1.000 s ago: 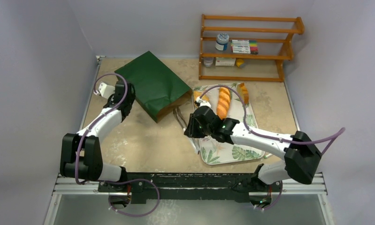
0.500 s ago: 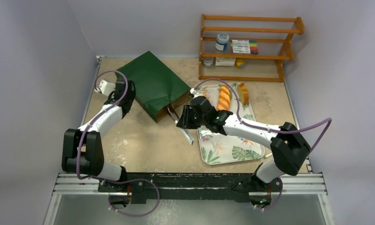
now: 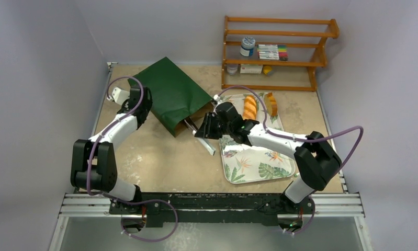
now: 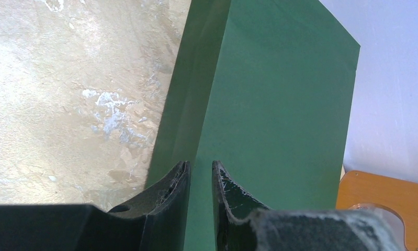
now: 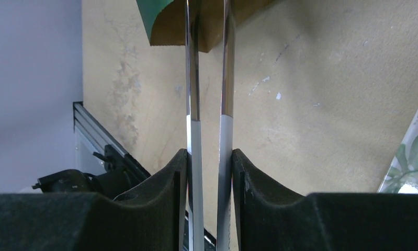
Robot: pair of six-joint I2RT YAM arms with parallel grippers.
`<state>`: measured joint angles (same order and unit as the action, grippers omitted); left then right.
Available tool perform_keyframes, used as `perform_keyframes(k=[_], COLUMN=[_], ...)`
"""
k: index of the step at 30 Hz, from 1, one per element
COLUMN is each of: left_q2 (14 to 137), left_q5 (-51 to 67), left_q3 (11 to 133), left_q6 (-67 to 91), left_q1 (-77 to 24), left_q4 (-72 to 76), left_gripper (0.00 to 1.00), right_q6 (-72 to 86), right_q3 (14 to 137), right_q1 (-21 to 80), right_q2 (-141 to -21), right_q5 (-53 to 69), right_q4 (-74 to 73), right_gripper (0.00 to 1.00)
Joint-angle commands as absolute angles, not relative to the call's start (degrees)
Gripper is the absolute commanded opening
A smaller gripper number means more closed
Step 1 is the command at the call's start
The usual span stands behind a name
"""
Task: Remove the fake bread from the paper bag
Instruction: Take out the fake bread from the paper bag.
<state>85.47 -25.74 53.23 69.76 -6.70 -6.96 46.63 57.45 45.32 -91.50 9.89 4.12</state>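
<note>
a leaf-patterned tray [image 3: 259,167] sits on the tan table [image 3: 165,162] with silver tongs [image 3: 210,148] just left of it, and behind it a wooden shelf [image 3: 277,63] holds a jar [image 3: 247,46], markers [image 3: 272,52] and a box [image 3: 251,68].

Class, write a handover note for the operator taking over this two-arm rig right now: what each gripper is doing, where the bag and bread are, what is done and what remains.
Left gripper: part open at the side edge of the paper bag, which lies flat with its mouth towards the tray.
Right gripper: shut on metal tongs, with their tips at the bag's mouth.
Done: a baguette and a smaller bread piece lie at the tray's far end.
Left: the bag's inside is hidden. Reach in with the tongs, check for more bread and move any to the tray.
</note>
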Motion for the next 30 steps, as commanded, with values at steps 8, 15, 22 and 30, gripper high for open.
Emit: perform_keyframes(k=[8,15,22,30], left_q2=[86.44,86.82,87.25,87.35], left_q5=[-25.66,-25.5,-25.49,-25.49], left_q3=[56.23,56.52,56.59,56.75], left_q6=[68.44,68.12,67.98,67.78], left_q1=[-6.15,-6.15,-6.15,-6.16], left_q4=[-5.98,-5.98,-5.9,-5.97], left_gripper=[0.22,0.22,0.22,0.22], right_q6=[49.54,50.56,51.88,53.2], right_q3=[56.05,55.94,54.36,54.08], right_q1=[43.4,42.26,40.73,39.52], right_q2=[-91.78,-93.24,-93.87,-95.04], right_q5=[14.05,15.36,17.2,19.91], right_q4=[11.04,11.58,13.25,15.12], right_gripper=[0.35,0.35,0.36,0.37])
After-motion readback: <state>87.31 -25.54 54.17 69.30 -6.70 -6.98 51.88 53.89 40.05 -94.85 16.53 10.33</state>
